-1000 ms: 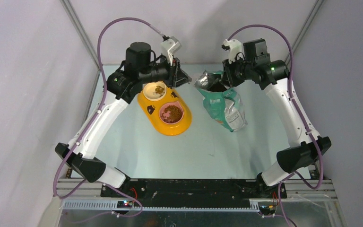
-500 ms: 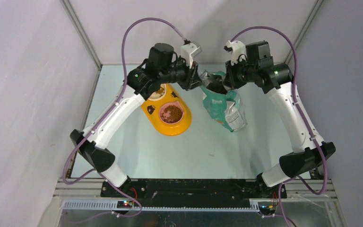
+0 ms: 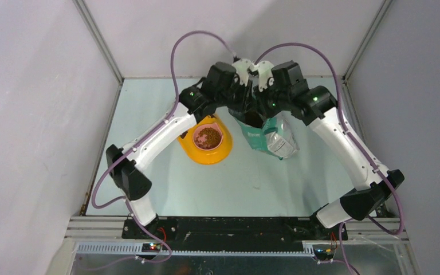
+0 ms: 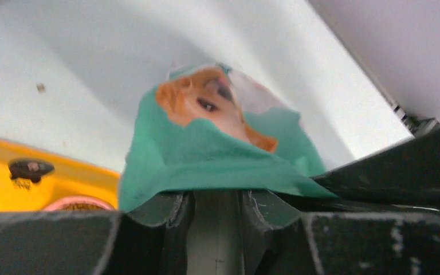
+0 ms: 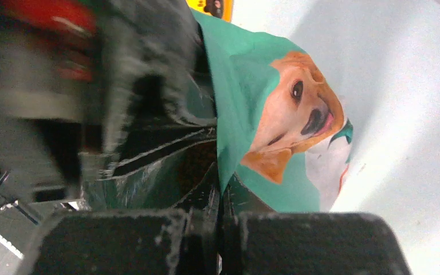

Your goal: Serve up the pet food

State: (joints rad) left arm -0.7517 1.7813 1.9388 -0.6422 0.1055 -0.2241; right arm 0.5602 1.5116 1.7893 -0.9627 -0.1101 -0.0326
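Brown kibble point(image 3: 208, 136) in feeder point(image 3: 206, 158), pouch point(image 3: 258, 135) beside

My links white point(image 3: 157, 137), joints black point(image 3: 130, 175); purple cables point(image 3: 190, 38) loop behind my black left gripper point(image 4: 216, 206); green wrist lights point(image 3: 315, 98).

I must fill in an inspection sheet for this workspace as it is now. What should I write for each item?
surface: pale table, no spilled heap seen.
job's things: pet food lies in the pink bowl of the yellow feeder; the feeder's far half is hidden under the left arm. Beside it is the green pouch with a dog print, its mouth held up.
clutter: one brown speck on the table.
grippers: left gripper closed on a pale handle, probably a scoop's, at the pouch mouth; right gripper shut on the pouch rim.
cables: purple cables loop above both arms.
surroundings: grey walls, metal frame posts.
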